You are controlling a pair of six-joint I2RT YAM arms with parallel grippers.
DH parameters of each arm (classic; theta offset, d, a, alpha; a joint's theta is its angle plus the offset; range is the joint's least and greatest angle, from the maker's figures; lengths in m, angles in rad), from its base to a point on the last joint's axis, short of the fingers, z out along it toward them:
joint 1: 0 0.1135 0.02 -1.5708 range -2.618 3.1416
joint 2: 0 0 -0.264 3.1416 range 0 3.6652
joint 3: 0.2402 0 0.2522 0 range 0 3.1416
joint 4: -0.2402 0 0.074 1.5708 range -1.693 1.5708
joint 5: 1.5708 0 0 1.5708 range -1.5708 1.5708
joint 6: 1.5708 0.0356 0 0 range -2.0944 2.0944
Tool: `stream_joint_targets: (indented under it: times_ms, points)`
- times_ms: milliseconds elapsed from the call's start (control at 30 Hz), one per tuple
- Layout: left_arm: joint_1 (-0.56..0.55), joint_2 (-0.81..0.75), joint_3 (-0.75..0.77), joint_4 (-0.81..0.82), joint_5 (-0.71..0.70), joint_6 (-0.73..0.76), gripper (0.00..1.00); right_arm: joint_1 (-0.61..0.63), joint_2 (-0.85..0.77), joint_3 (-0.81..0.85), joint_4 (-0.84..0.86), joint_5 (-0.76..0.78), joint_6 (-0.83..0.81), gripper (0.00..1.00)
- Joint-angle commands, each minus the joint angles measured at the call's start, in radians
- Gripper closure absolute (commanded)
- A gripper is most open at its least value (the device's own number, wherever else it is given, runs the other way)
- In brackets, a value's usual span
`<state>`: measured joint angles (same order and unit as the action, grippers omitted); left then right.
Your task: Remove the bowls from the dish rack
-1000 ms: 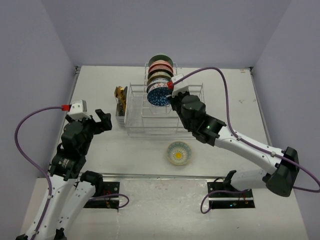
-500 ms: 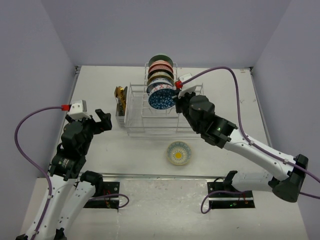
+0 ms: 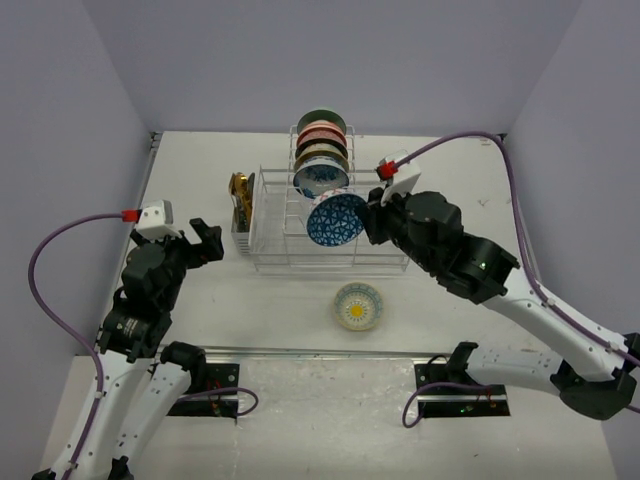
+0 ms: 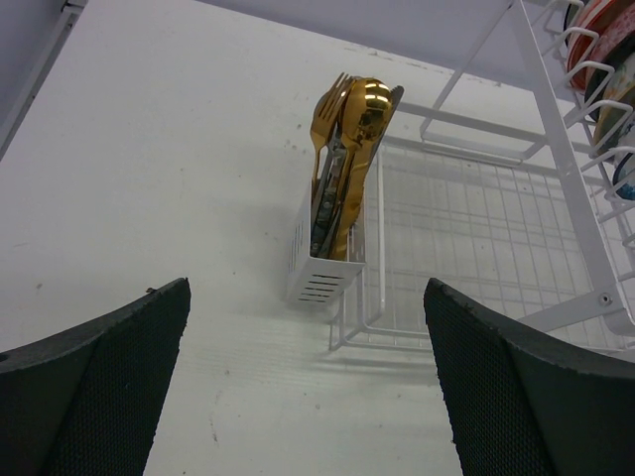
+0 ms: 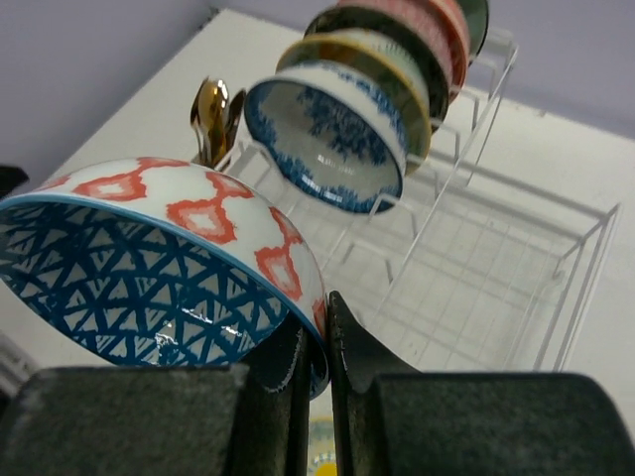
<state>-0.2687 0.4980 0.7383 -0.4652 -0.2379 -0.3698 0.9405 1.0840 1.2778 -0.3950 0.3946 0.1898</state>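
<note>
My right gripper is shut on the rim of a bowl with a blue triangle pattern inside and red diamonds outside, held above the white wire dish rack. In the right wrist view the bowl is pinched between my fingers. Several bowls stand on edge in the rack's slot row, a blue-and-white one at the front. A yellow-centred bowl sits on the table in front of the rack. My left gripper is open and empty, left of the rack.
A small white utensil holder with gold cutlery hangs on the rack's left end, also seen from above. Grey walls close in on both sides and the back. The arm bases stand at the near table edge.
My right gripper has lifted the blue triangle bowl out of the slot row and carried it right and toward the near side. The left arm has not moved.
</note>
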Motion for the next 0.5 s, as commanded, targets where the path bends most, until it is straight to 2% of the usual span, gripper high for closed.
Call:
stream_joint_targets:
  times_ms: [0,133,367,467]
  points:
    - [0.01,-0.009,-0.002,0.04,0.012,0.032,0.0,-0.003,-0.058,0.038,-0.148,-0.104,0.123,1.0]
    - [0.01,-0.009,-0.002,0.042,0.014,0.032,0.0,-0.026,-0.124,-0.003,-0.275,-0.247,0.187,1.0]
    - [0.01,-0.013,-0.001,0.039,0.011,0.031,0.0,-0.126,-0.188,-0.233,-0.366,-0.426,0.241,1.0]
    - [0.01,-0.01,-0.002,0.039,0.012,0.031,0.0,-0.137,-0.177,-0.296,-0.377,-0.428,0.267,1.0]
